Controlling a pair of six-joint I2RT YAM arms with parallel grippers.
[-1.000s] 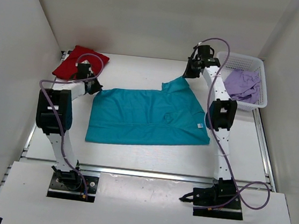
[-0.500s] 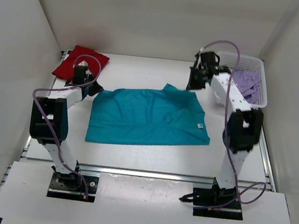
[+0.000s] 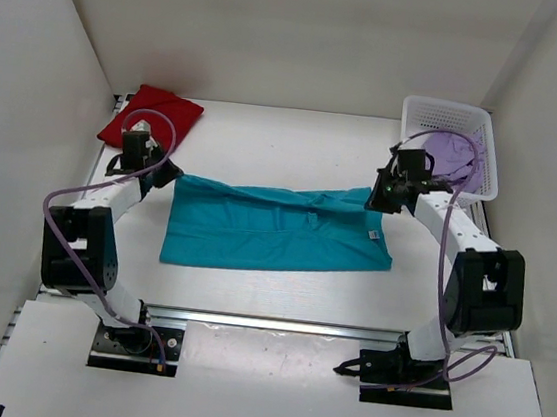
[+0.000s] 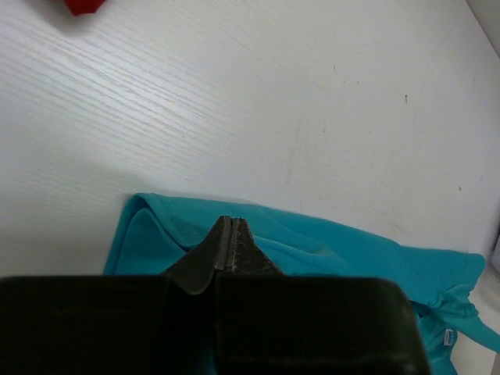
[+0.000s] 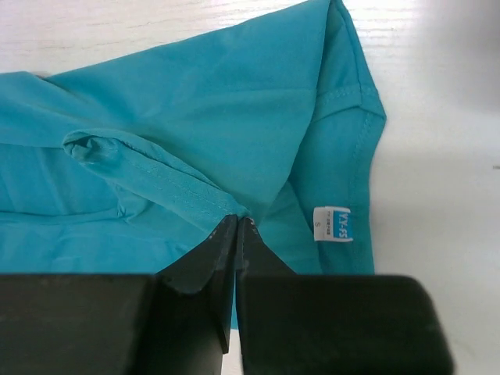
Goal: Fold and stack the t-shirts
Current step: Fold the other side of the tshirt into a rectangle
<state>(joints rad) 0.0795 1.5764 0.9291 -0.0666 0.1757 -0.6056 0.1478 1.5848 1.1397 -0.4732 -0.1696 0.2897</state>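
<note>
Noting a red shirt [image 3: 150, 113] at the far-left corner, likely the stack's base. My left gripper [image 4: 231, 228] is clamped on the far-left edge of the teal shirt [image 3: 276, 233], right gripper [image 5: 237, 226] on its far-right hem: both ends held, I judge, so the fold lands evenly mid-desk.

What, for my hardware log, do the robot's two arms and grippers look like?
Both the left arm and right arm have white links with boxy black joint housings, on black base plates. A lavender cable loops loosely along each. The left gripper and right gripper have dark fingers tapering to narrow tips from a wide black body.
</note>
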